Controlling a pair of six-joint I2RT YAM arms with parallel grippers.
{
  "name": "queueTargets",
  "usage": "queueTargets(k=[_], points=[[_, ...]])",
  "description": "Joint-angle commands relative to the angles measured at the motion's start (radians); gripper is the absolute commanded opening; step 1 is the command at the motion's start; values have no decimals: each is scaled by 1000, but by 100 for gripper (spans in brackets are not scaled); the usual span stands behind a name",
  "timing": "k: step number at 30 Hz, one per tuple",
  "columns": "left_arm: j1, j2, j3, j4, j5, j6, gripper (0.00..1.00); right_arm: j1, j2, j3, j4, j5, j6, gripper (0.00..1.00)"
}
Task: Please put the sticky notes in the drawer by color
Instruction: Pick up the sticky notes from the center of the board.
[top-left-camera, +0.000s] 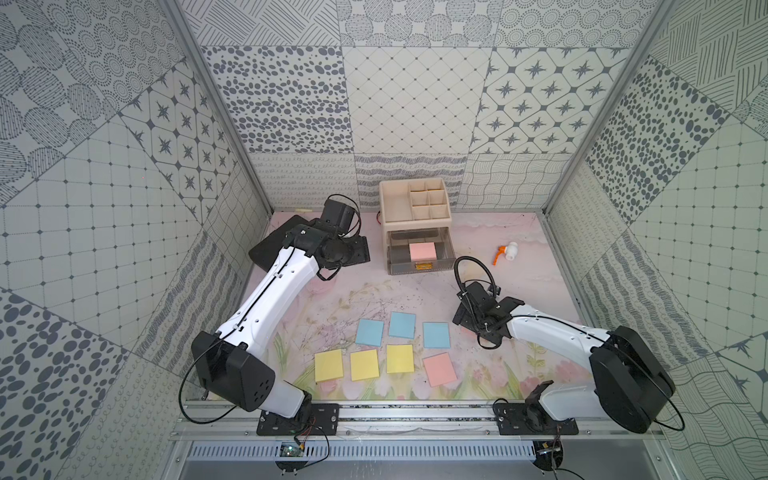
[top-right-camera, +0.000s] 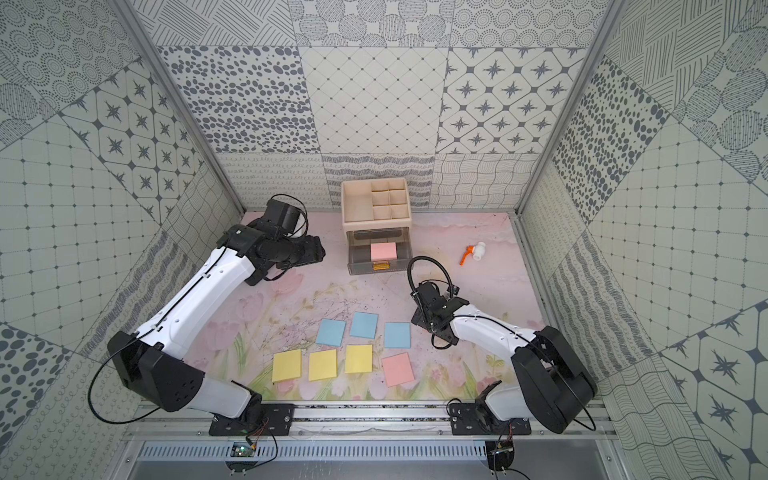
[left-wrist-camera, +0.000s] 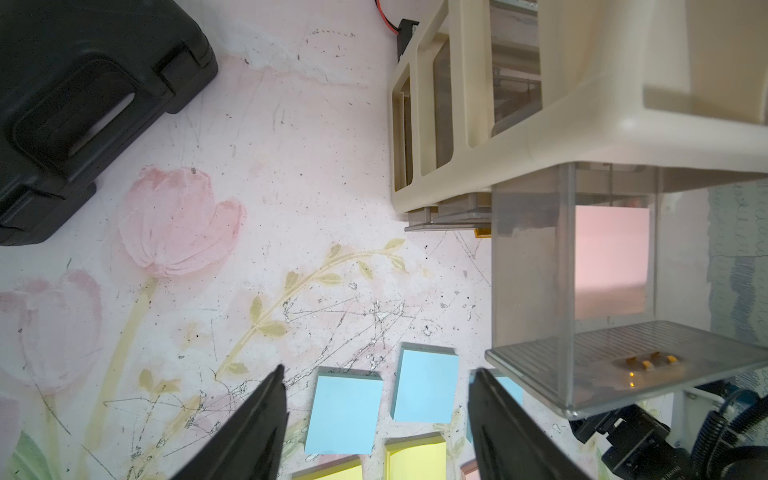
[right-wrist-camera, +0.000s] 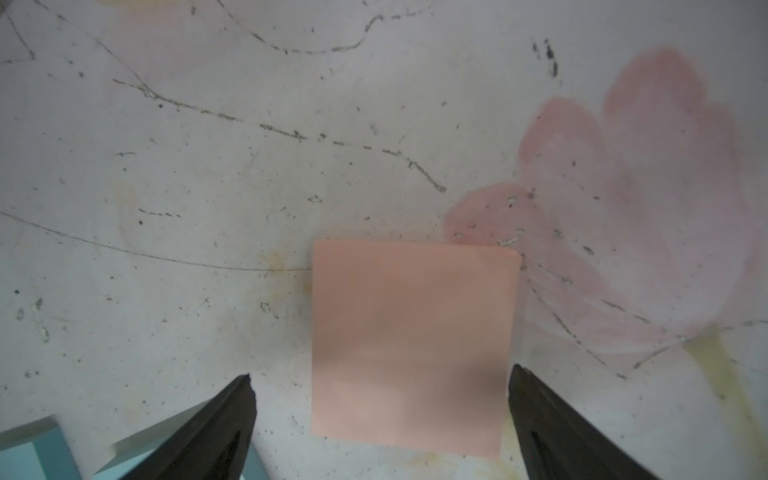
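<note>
Both top views: the cabinet (top-left-camera: 414, 199) stands at twelve o'clock on the table (top-left-camera: 519, 232), its top drawer (top-left-camera: 448, 249) pulled out, one pink pad (top-left-camera: 422, 252) inside. Toward six o'clock lie three blue pads (top-left-camera: 402, 324), then three yellow pads (top-left-camera: 364, 364), with a second pink pad (top-right-camera: 398, 369) at the yellows' three o'clock.
Left wrist view: left gripper (left-wrist-camera: 379, 369) spread wide, empty.
Right wrist view: right gripper (right-wrist-camera: 382, 370) spread wide, straddling a third pink pad, not gripping it.
</note>
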Motion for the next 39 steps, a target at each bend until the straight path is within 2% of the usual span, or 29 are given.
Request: queueTargets(k=[1, 25, 36, 39], points=[[4, -3, -3, 18, 9, 19, 72, -5, 10, 17, 2, 11, -7, 99], [4, 5, 1, 16, -1, 10, 72, -40, 96, -37, 57, 4, -28, 100], [4, -7, -9, 17, -5, 4, 72, -37, 109, -57, 50, 5, -10, 90], [4, -10, -10, 17, -6, 4, 72, -35, 104, -60, 52, -1, -8, 83]])
